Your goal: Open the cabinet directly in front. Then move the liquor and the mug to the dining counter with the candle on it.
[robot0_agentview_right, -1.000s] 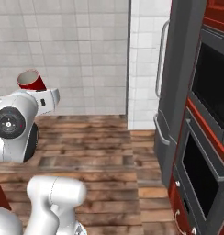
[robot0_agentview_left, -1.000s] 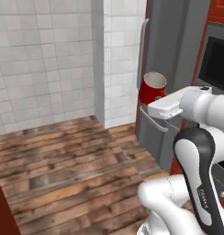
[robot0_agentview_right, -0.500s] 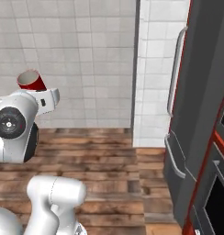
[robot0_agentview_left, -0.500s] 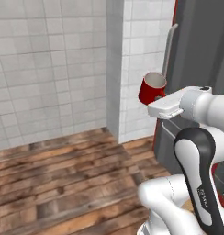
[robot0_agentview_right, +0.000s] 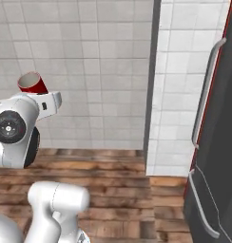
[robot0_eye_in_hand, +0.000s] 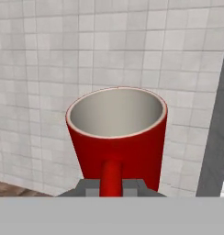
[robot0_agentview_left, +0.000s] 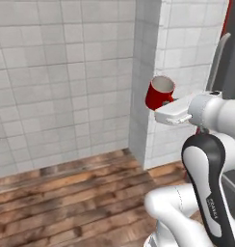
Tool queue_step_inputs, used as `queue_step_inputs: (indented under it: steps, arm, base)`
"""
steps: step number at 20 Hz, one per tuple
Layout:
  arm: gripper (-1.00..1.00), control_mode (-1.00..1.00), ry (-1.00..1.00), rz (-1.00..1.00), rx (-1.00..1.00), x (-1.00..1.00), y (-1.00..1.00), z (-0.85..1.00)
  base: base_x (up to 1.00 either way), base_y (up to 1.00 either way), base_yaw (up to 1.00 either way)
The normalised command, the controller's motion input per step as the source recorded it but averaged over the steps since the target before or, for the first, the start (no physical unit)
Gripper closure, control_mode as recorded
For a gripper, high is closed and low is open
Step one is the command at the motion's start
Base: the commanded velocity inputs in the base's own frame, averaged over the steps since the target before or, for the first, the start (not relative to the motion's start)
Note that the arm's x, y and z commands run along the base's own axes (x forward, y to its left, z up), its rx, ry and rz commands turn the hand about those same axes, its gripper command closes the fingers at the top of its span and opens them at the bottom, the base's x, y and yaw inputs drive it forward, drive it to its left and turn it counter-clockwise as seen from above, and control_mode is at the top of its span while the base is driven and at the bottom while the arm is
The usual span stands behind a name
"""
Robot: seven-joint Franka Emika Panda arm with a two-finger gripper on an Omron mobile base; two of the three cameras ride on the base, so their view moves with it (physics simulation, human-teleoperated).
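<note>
**Red mug carried in the gripper before a tiled wall**

The mug [robot0_eye_in_hand: 117, 140], glossy red with a pale inside, is held clear of the floor, tilted, its open mouth up and tipped back toward the arm [robot0_agentview_left: 160, 91] [robot0_agentview_right: 32, 82]. The gripper [robot0_eye_in_hand: 111, 186] is clenched on its handle, fingers [robot0_eye_in_hand: 88, 187] either side. Behind stands a white tiled wall [robot0_agentview_left: 61, 77]; below, a wooden plank floor [robot0_agentview_left: 66, 193]. At right, a dark refrigerator [robot0_agentview_right: 217, 142] with silver bar handles [robot0_agentview_right: 206, 90].

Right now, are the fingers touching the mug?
Touching. In the hand view the mug sits right at the gripper, its handle clamped between the grey fingers with no gap. The left base view shows it carried in mid-air.
</note>
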Motion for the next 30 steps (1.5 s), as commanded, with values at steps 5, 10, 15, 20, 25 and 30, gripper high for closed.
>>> queue_step_inputs:
  steps: [5, 10, 15, 20, 25, 30]
  arm:
    - [1.0, 1.0, 0.0, 0.0, 0.0, 0.0, 0.0, 0.0]
    - [1.0, 1.0, 0.0, 0.0, 0.0, 0.0, 0.0, 0.0]
    - [1.0, 1.0, 0.0, 0.0, 0.0, 0.0, 0.0, 0.0]
    - [1.0, 1.0, 0.0, 0.0, 0.0, 0.0, 0.0, 0.0]
    - [1.0, 1.0, 0.0, 0.0, 0.0, 0.0, 0.0, 0.0]
    - [1.0, 1.0, 0.0, 0.0, 0.0, 0.0, 0.0, 0.0]
  base:
    - [1.0, 0.21, 0.32]
    - [1.0, 0.2, 0.4]
    - [1.0, 0.19, 0.51]
    - [0.39, 0.19, 0.74]
    - [0.0, 0.25, 0.86]
    - [0.09, 0.31, 0.81]
